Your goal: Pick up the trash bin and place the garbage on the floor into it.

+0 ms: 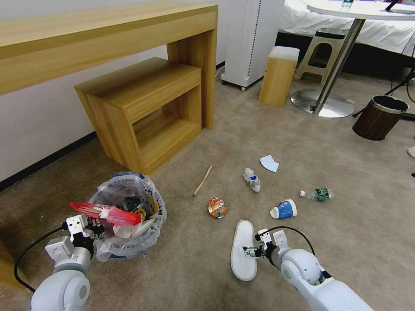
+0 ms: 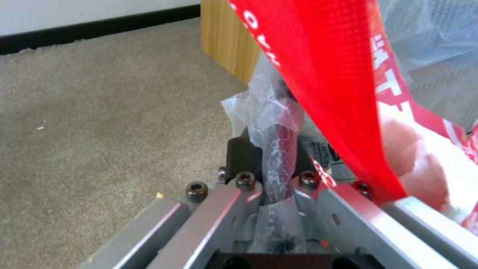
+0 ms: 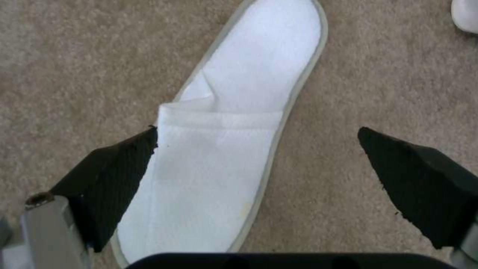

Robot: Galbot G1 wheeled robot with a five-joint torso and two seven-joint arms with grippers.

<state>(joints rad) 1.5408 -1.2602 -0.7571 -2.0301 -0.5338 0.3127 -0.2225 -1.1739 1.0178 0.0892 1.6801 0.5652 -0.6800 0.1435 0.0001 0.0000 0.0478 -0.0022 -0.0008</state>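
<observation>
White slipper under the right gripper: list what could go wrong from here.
1. The right gripper is open over the white slipper, which lies flat on the carpet; the fingers may pinch thin fabric only and slip off.
2. The trash bin, held at its bag-covered rim by the left gripper, already looks full, with a red wrapper sticking out; the long slipper may not fit, or may push litter back out.

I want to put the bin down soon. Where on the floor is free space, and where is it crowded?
Bare carpet lies between the trash bin, gripped by the left gripper, and the white slipper under the open right gripper. Crowded: the patch ahead with the crushed can, paper cup and bottle.
</observation>
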